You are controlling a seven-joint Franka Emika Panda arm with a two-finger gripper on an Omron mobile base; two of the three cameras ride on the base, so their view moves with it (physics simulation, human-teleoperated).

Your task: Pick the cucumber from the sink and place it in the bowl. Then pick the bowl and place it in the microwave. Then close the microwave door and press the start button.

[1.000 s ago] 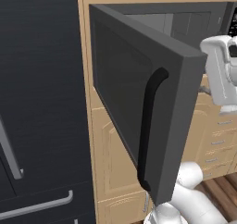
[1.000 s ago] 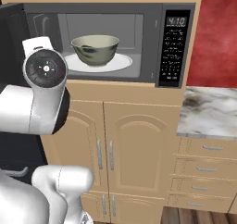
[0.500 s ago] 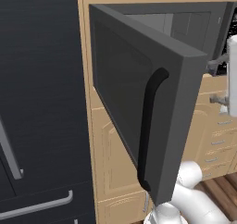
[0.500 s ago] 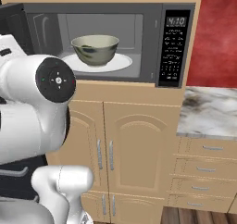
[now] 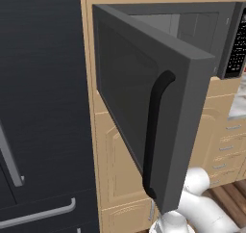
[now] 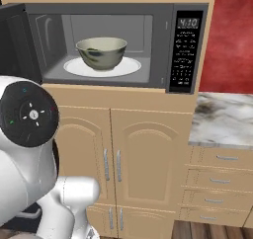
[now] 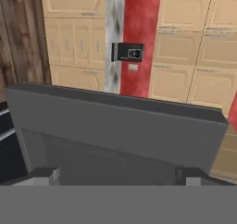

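Bowl (image 6: 102,52) sits on the white turntable plate (image 6: 74,67) inside the microwave (image 6: 163,45), center-left of the right base view; can't tell if the cucumber is in it, rim hides the contents. Microwave door (image 5: 144,111) hangs wide open across the middle of the left base view, so closing it and pressing start on the button panel (image 6: 185,50) are left. Fingers (image 7: 44,174) spread apart, empty, in front of the door's inner face at the bottom of the hand view.

Bowl (image 6: 102,53) in microwave (image 6: 163,16); microwave door (image 5: 144,107) left.
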